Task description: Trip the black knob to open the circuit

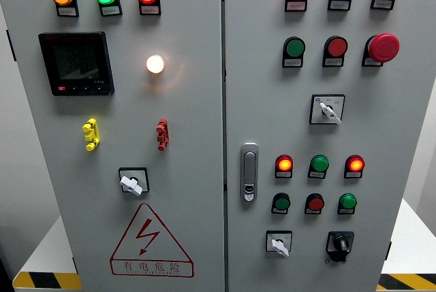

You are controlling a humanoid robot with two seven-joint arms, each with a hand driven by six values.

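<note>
The black knob (338, 244) sits low on the right door of the grey cabinet (204, 169), at the bottom right of the panel, its pointer hanging downward. To its left is a white-handled selector switch (278, 243). Neither of my hands nor any arm shows in the head view.
Above the knob are rows of lit and unlit red and green buttons (317, 164), another selector (328, 109) and a red mushroom button (383, 47). A door handle (249, 171) stands beside the centre seam. The left door holds a meter (75, 63), lamps and a warning triangle (151, 241).
</note>
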